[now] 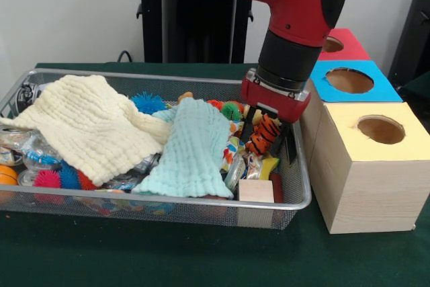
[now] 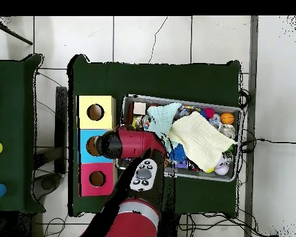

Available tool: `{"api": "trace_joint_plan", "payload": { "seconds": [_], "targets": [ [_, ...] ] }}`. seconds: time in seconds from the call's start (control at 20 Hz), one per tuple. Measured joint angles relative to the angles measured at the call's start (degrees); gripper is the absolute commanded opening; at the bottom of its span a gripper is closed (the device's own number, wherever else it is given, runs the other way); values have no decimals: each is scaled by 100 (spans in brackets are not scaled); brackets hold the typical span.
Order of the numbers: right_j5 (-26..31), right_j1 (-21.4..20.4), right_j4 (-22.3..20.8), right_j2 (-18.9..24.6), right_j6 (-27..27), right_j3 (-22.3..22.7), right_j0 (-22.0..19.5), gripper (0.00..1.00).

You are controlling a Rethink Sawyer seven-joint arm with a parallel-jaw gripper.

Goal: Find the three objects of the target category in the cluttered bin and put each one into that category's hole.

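My gripper [image 1: 269, 138] is low in the right end of the wire bin [image 1: 168, 76], with its jaws open around an orange and black striped tiger toy [image 1: 264, 134]. The toy lies between the black fingers [image 1: 291, 146], in the clutter. Beside the bin stand three wooden boxes with round holes: yellow [image 1: 381, 129] nearest, blue [image 1: 349, 80] behind it, red [image 1: 334, 44] farthest. In the overhead view the red arm [image 2: 135, 143] covers the gripper and the toy; the yellow [image 2: 95, 112], blue [image 2: 91, 146] and red [image 2: 97, 179] boxes line the bin's [image 2: 181, 100] left side.
A cream cloth [image 1: 87, 122] and a mint cloth [image 1: 191, 149] lie over much of the clutter. Spiky balls [image 1: 148, 103], an orange ball [image 1: 7, 174], plastic-wrapped items and a wooden block [image 1: 256, 191] lie around them. The bin wall stands close to the yellow box.
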Motion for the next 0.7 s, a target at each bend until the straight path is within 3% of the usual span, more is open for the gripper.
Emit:
{"api": "trace_joint_plan", "payload": {
  "seconds": [0.7],
  "targets": [
    [-42,117,-165,-58,0,-5,-32,100]
  ]
}}
